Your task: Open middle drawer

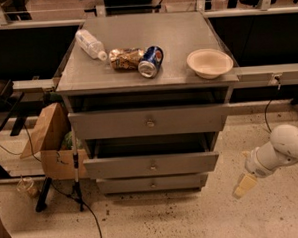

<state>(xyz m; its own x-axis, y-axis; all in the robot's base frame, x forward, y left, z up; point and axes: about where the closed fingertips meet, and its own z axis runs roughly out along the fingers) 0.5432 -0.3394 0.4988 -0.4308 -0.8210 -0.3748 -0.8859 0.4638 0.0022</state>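
Note:
The grey cabinet [147, 76] has three drawer fronts, each with a small round knob. The middle drawer [116, 168] stands a little pulled out, with a dark gap above its front, and its knob [153, 167] is at the centre. The widest drawer front [109, 124] is above it and the narrowest [122, 185] below. My gripper [242, 185], cream-tipped on a white arm [283, 146], hangs low to the right of the cabinet. It is apart from the middle drawer's right end and touches nothing.
On the cabinet top lie a plastic bottle [90, 44], a snack bag [126, 58], a blue can [151, 61] and a beige bowl [209, 62]. A cardboard box [50, 146] and a stand with cables [75, 185] are at the left. Speckled floor lies in front.

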